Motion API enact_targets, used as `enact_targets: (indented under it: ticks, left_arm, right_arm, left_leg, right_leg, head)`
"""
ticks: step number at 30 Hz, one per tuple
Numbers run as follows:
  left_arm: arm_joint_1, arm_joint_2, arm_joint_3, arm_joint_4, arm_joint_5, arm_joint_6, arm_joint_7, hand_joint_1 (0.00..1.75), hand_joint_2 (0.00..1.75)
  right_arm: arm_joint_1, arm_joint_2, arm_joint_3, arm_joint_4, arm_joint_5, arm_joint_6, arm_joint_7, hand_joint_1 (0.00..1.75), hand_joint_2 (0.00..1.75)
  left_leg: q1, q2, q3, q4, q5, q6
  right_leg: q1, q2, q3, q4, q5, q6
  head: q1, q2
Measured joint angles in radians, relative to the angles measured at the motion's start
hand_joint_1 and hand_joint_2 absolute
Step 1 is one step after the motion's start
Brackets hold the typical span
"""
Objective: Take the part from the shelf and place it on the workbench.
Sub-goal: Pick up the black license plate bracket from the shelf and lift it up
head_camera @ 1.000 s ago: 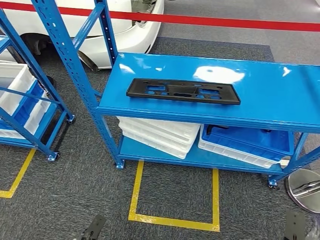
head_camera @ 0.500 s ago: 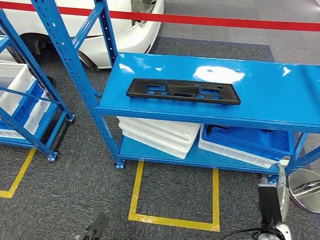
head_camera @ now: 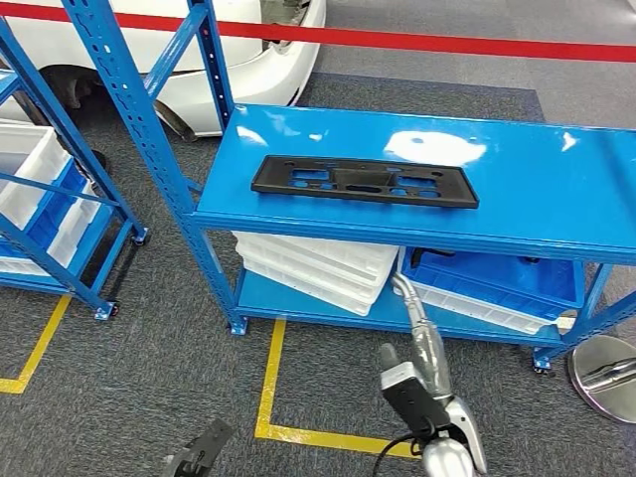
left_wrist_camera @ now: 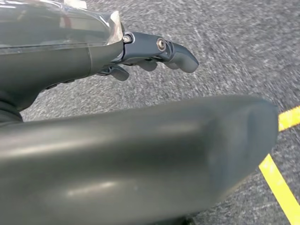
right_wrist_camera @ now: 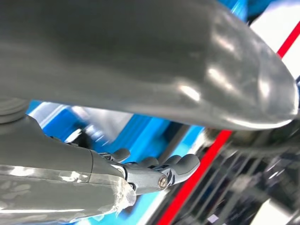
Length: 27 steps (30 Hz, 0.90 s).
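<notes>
Reaching up from the lower edge of the head view, our right hand (head_camera: 420,343) sits in front of the shelf's lower level, its fingers extended and apart with nothing in them. In the right wrist view the same hand (right_wrist_camera: 141,173) reads as released too, fingers nearly straight, though the thick thumb blocks much of the picture and what lies behind is blurred into blue and red streaks that we cannot sort out. Our left hand (head_camera: 197,455) is cut off at the bottom edge of the head view, so little of it shows there; the left wrist view gives the hand (left_wrist_camera: 148,51) with fingers stretched out over grey carpet and a yellow floor line (left_wrist_camera: 281,187), holding nothing.

Beyond the right hand, the black part (head_camera: 365,181) lies flat on the top of the blue shelf (head_camera: 525,179), well apart from both hands. Under it, white trays (head_camera: 315,263) and a blue tray (head_camera: 491,278) are stacked, their far ends hidden by the shelf top. A red barrier tape (head_camera: 450,42) crosses behind, with a white car (head_camera: 225,70) partly cut off beyond it.
</notes>
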State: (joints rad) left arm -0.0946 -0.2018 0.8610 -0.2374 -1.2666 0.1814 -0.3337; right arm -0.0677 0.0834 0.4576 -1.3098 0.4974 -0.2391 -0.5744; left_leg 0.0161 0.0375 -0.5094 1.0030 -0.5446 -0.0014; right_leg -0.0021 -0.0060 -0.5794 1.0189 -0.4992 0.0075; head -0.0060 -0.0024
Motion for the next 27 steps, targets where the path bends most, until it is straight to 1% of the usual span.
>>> enact_targets:
  ticks: [6, 9, 13, 17, 19, 21, 22, 23, 24, 25, 26, 27]
  left_arm:
    - [-0.007, 0.0, -0.001, 0.005, -0.036, -0.053, -0.027, 0.0, 0.0]
    - [-0.009, 0.0, -0.001, 0.006, -0.049, -0.093, -0.049, 0.0, 0.0]
    - [-0.01, 0.0, -0.001, 0.006, -0.053, -0.118, -0.061, 0.0, 0.0]
    - [-0.011, 0.0, -0.001, 0.006, -0.05, -0.132, -0.07, 0.0, 0.0]
    - [-0.01, 0.001, -0.001, 0.006, -0.045, -0.137, -0.071, 0.0, 0.0]
    - [-0.008, 0.001, -0.001, 0.006, -0.038, -0.139, -0.072, 0.0, 0.0]
    - [-0.008, 0.001, -0.001, 0.006, -0.036, -0.139, -0.073, 0.0, 0.0]
    - [-0.008, 0.001, -0.001, 0.006, -0.034, -0.139, -0.073, 0.0, 0.0]
    - [-0.007, 0.001, -0.001, 0.006, -0.034, -0.139, -0.073, 0.0, 0.0]
    - [-0.006, 0.001, -0.001, 0.007, -0.034, -0.139, -0.073, 0.0, 0.0]
    - [-0.005, 0.001, -0.001, 0.007, -0.034, -0.139, -0.073, 0.0, 0.0]
    - [-0.003, 0.001, -0.001, 0.008, -0.034, -0.139, -0.073, 0.0, 0.0]
  right_arm:
    - [-0.028, -0.004, 0.194, 0.0, 0.024, -0.033, 0.001, 0.0, 0.0]
    - [-0.036, -0.007, 0.263, 0.001, 0.034, -0.064, 0.012, 0.0, 0.0]
    - [-0.038, -0.013, 0.303, 0.001, 0.04, -0.088, 0.021, 0.0, 0.0]
    - [-0.036, -0.02, 0.314, 0.0, 0.044, -0.109, 0.035, 0.0, 0.0]
    - [-0.032, -0.024, 0.313, -0.003, 0.043, -0.124, 0.041, 0.0, 0.0]
    - [-0.026, -0.029, 0.309, -0.016, 0.04, -0.138, 0.044, 0.0, 0.0]
    - [-0.021, -0.033, 0.305, -0.025, 0.038, -0.143, 0.045, 0.0, 0.0]
    - [-0.016, -0.037, 0.301, -0.033, 0.035, -0.147, 0.046, 0.0, 0.0]
    - [-0.01, -0.042, 0.296, -0.04, 0.031, -0.151, 0.046, 0.0, 0.0]
    - [-0.003, -0.047, 0.29, -0.047, 0.028, -0.154, 0.047, 0.0, 0.0]
    - [0.003, -0.052, 0.284, -0.053, 0.025, -0.157, 0.048, 0.0, 0.0]
    - [0.009, -0.056, 0.278, -0.058, 0.023, -0.159, 0.049, 0.0, 0.0]
  left_leg:
    - [0.0, 0.0, 0.0, 0.0, 0.0, 0.0]
    - [0.0, 0.0, 0.0, 0.0, 0.0, 0.0]
    - [0.0, 0.0, 0.0, 0.0, 0.0, 0.0]
    - [-0.001, 0.0, 0.0, 0.001, -0.001, 0.001]
    - [-0.003, 0.0, -0.001, 0.001, 0.0, 0.006]
    - [0.003, 0.001, 0.008, -0.017, 0.009, 0.013]
    - [0.007, 0.002, 0.015, -0.028, 0.013, 0.016]
    - [0.013, 0.004, 0.022, -0.037, 0.017, 0.018]
    - [0.016, 0.004, 0.026, -0.04, 0.017, 0.018]
    - [0.019, 0.004, 0.028, -0.04, 0.016, 0.016]
    - [0.023, 0.004, 0.031, -0.04, 0.012, 0.012]
    - [0.027, 0.004, 0.036, -0.04, 0.008, 0.007]
  right_leg:
    - [0.0, 0.0, 0.0, 0.0, 0.0, 0.0]
    - [0.0, 0.0, 0.0, 0.0, 0.0, 0.0]
    - [0.0, 0.0, 0.0, 0.0, 0.0, 0.0]
    - [-0.002, 0.0, 0.0, -0.002, 0.001, 0.001]
    - [-0.005, -0.001, 0.001, -0.007, 0.004, 0.005]
    - [-0.006, 0.0, 0.002, -0.007, 0.002, 0.011]
    - [-0.006, 0.001, -0.005, 0.009, -0.008, 0.015]
    - [-0.008, 0.002, -0.023, 0.046, -0.026, 0.019]
    - [-0.011, 0.003, -0.051, 0.102, -0.05, 0.026]
    - [-0.015, 0.003, -0.089, 0.17, -0.074, 0.032]
    - [-0.02, 0.003, -0.125, 0.227, -0.087, 0.039]
    - [-0.025, 0.002, -0.147, 0.256, -0.082, 0.045]
  head:
    - [0.0, 0.0]
    - [0.0, 0.0]
    - [0.0, 0.0]
    - [0.0, 0.0]
    - [0.0, 0.0]
    - [-0.001, 0.0]
    - [0.0, 0.0]
    - [0.001, 0.0]
    - [0.002, 0.0]
    - [0.002, 0.0]
    - [0.002, 0.0]
    - [0.002, 0.0]
